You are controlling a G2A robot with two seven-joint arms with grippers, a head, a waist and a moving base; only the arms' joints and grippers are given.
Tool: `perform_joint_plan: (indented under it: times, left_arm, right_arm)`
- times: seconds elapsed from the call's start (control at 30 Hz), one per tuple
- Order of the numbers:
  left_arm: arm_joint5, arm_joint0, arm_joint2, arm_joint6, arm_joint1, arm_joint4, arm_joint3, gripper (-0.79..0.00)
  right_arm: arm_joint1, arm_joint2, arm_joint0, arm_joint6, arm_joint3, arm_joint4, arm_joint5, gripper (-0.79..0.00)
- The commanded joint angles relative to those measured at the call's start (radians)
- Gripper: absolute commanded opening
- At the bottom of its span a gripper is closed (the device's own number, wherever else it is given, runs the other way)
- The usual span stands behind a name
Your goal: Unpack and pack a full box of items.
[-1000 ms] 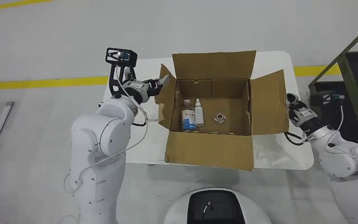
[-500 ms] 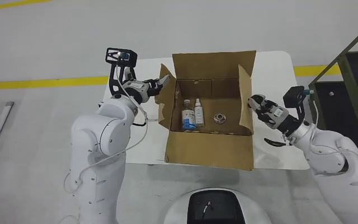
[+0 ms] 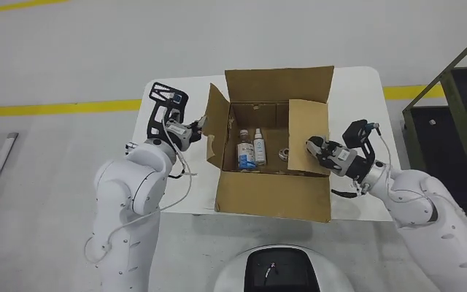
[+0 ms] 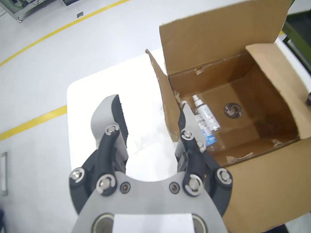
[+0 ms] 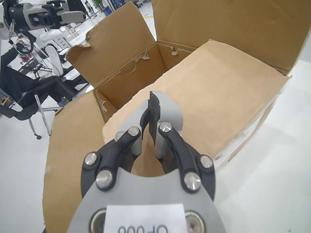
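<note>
- In the middle of the top view, the brown cardboard box [image 3: 271, 196] sits on the white bench [image 3: 357, 208], with its nearest flap hanging down outside the front wall.
- At right of centre, the right gripper [image 3: 314, 143] has its fingers together and pressed on the outer face of the right-hand flap [image 3: 306, 131]. That flap leans in over the opening.
- At left of centre, the left gripper [image 3: 198, 128] has its fingers apart. It holds nothing and sits just beside the upright left-hand flap [image 3: 214, 125].
- On the box floor lie a clear plastic bottle with a blue label [image 3: 246, 154], a slim white spray bottle [image 3: 260, 146] touching it or nearly so, and a small round metal fitting [image 3: 284, 153] a little apart.
- Farthest, the back flap [image 3: 279, 82] is folded outward.
- I'd guess the flaps are light and stiff and hinge easily at the crease, so they are best pushed or pinched near the free edge.
- The bottles look light, smooth and likely to roll, so I'd take hold across the body, not the cap.
</note>
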Motion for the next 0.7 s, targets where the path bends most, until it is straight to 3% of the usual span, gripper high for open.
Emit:
perform_joint_plan:
  times: [0.0,0.27,0.67]
  left_arm:
    - [-0.040,0.020,0.000,0.010,0.004,0.009,0.010,-0.785]
    - [-0.106,0.036,0.030,0.077,0.007,-0.075,0.065,-0.785]
    - [-0.127,-0.076,0.158,0.146,-0.006,-0.159,0.189,-0.785]
  right_arm:
    - [0.000,-0.006,0.004,0.011,0.006,0.011,0.007,-0.785]
    - [0.003,0.004,0.020,0.030,0.010,0.046,0.064,-0.785]
    - [0.010,0.004,0.087,0.133,0.063,0.107,0.109,-0.785]
